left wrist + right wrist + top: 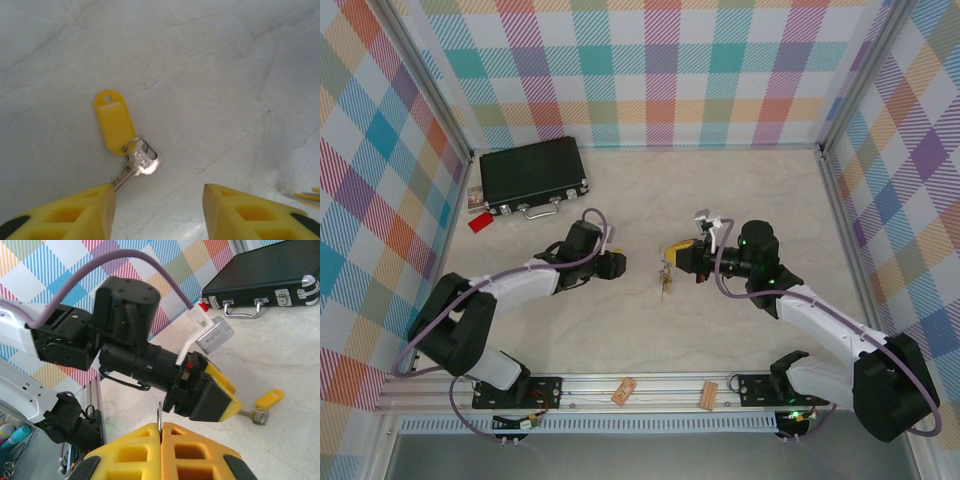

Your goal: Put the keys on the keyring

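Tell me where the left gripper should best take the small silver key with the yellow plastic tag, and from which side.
Probably the yellow plastic tag, pinched across its two long straight edges, coming from above. It lies flat on the pale table and is broader than the thin silver key ringed to it, just ahead of the open left gripper.

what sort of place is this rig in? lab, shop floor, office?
Most likely a lab robot test cell: plaid panels wall in a marble-look tabletop, a left arm and right arm sit on an aluminium rail at its near edge, and a black case looks like a prop.
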